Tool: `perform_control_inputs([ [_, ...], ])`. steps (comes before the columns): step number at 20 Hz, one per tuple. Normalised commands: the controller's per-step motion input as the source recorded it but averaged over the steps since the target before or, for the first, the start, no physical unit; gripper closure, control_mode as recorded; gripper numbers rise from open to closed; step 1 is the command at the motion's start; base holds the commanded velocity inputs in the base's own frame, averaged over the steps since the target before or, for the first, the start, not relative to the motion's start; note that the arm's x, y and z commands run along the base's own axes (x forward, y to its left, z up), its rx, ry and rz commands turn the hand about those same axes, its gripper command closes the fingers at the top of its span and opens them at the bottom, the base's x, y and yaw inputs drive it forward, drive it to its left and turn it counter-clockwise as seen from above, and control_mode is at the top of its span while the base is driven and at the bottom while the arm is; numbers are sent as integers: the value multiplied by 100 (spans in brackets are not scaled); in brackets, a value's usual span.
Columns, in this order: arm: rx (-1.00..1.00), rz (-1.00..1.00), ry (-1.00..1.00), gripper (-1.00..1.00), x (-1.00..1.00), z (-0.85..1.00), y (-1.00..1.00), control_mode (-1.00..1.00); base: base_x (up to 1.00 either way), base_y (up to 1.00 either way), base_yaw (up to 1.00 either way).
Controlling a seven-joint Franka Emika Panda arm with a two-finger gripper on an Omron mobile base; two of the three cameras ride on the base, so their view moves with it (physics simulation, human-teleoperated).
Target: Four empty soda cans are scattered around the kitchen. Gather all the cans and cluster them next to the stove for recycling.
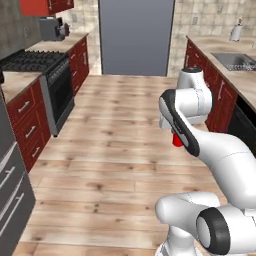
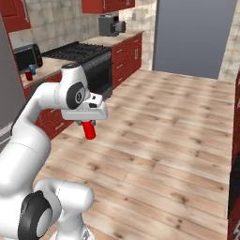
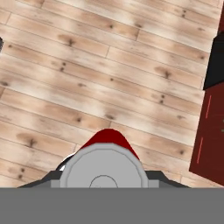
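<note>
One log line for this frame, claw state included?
claw: shut on red can | carried above wood floor | stove: ahead, two cans on nearby counter

Matt red can (image 3: 107, 139) w/ smooth silver metal top; floor (image 3: 109, 78) pale wood planks, knotty; stove (image 1: 31, 61) dark metal grates.

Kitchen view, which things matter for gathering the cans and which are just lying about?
Job:
- red can held in the tool
- red can and blue can on the counter
- stove

Lying about:
- toaster oven
- sink
</note>
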Motion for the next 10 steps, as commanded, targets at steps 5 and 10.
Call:
perform_control_inputs([
  [5,0,0,0,100,0,0,0,100,96,6,-14],
  [10,0,0,0,100,0,0,0,100,94,4,-13],
])
